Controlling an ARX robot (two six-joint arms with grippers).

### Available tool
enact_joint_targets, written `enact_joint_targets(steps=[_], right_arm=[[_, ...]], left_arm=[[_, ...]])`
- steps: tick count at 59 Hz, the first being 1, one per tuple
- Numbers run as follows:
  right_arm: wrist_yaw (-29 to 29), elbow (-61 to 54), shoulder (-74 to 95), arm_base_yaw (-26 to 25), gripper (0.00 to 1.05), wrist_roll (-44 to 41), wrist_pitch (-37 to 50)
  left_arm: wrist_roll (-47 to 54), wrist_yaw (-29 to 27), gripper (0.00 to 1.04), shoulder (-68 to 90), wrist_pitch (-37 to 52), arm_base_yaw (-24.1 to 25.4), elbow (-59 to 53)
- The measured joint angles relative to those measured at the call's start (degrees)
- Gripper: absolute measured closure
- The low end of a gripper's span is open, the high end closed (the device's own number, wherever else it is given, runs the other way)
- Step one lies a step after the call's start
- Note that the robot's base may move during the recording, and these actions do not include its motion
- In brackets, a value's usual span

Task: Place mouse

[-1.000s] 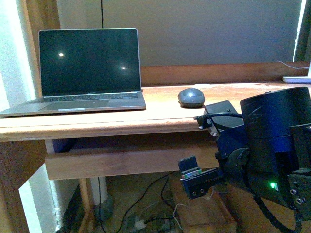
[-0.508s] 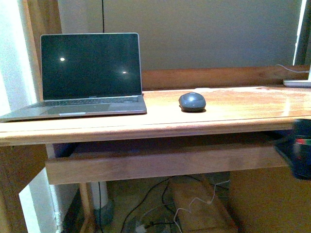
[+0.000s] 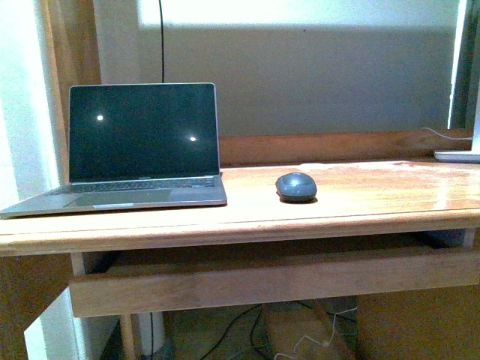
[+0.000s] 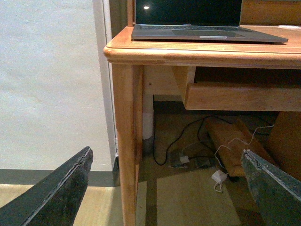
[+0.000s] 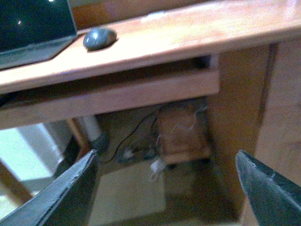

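The dark grey oval mouse lies on the wooden desk, just right of the open laptop. It also shows in the right wrist view as the mouse on the desk top beside the laptop's corner. Neither arm appears in the front view. My left gripper is open, low by the desk's left leg, with nothing between its fingers. My right gripper is open below the desk's front edge, holding nothing, well away from the mouse.
A drawer front hangs under the desk top. Cables and a white adapter lie on the floor beneath, beside a brown box. A white object sits at the desk's far right. A wall stands left of the desk.
The right arm, which filled the lower right of the front view, has dropped out of it. The camera view has tilted up slightly. The mouse stays in place on the desk.
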Motion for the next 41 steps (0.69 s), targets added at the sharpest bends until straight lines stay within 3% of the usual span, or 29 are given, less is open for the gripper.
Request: enact_joint_targets(steps=[8, 13, 24, 41], right_arm=[[-1.99, -2.1, -7.04, -1.44, 0.44, -5.84, -4.42], [-9.05, -2.67, -8.31, -7.98, 0.59, -7.23, -4.83], [-10.1, -4.22, -9.86, -10.45, 1.02, -8.31, -4.81], [-10.23, -6.43, -12.26, -10.54, 1.02, -8.5, -4.52]], left_arm=[[0.0, 0.07, 0.08, 0.0, 0.0, 0.0, 0.0], [0.0, 0.0, 0.08, 0.0, 0.0, 0.0, 0.0], [0.0, 0.02, 0.08, 0.0, 0.0, 0.0, 0.0], [0.0, 0.02, 0.08, 0.0, 0.0, 0.0, 0.0]])
